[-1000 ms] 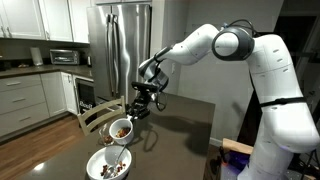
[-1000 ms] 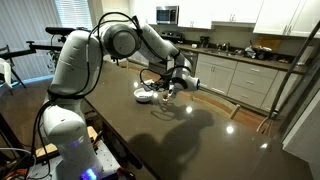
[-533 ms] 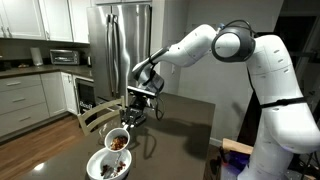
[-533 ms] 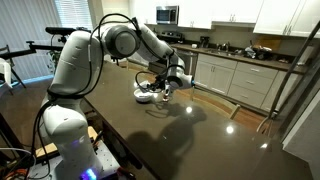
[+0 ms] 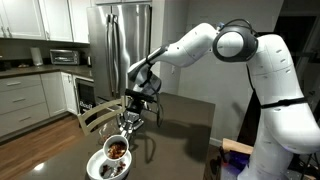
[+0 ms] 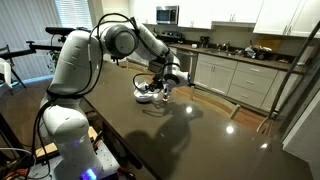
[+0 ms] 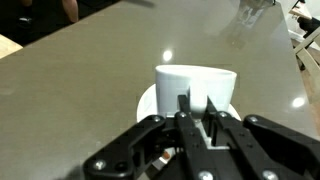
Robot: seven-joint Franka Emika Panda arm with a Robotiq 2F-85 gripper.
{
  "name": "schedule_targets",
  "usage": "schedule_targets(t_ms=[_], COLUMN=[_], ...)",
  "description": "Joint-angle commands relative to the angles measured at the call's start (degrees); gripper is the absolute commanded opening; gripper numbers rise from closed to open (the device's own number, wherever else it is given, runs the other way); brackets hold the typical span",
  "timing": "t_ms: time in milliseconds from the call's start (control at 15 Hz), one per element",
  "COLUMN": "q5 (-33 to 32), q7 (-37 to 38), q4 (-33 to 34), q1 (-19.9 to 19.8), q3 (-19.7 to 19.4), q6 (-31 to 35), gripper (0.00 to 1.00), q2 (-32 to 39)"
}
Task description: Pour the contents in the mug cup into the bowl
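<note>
A steel fridge [image 5: 115, 40], white cabinets [image 5: 20, 100], dark table [image 5: 188, 118] and wooden floor [image 5: 40, 148].

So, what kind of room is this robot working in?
Most likely a home kitchen: a tall stainless steel refrigerator, a small silver microwave oven, and white wall cabinets.
</note>
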Motion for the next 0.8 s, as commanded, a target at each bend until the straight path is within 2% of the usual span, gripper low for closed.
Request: schedule_targets(t_ms=[0,267,400,467,733], q5=[-3.0,-3.4,-4.3,-3.1,-3.5], q7=[-3.5,-4.6,-0.9,-3.2,-2.8], q4=[-0.6,0.6,2.2,0.8,0.9], q1=[0.3,-0.2,-1.1,-0.4,-0.8], q3=[0.7,1.1,0.9,1.2,1.0], q6=[2.2,3.0,-1.6,2.1,0.7], gripper=[0.04,0.04,0.04,0.16,0.16], q2=[-2.3,-2.2,-1.0,-0.8,-0.8])
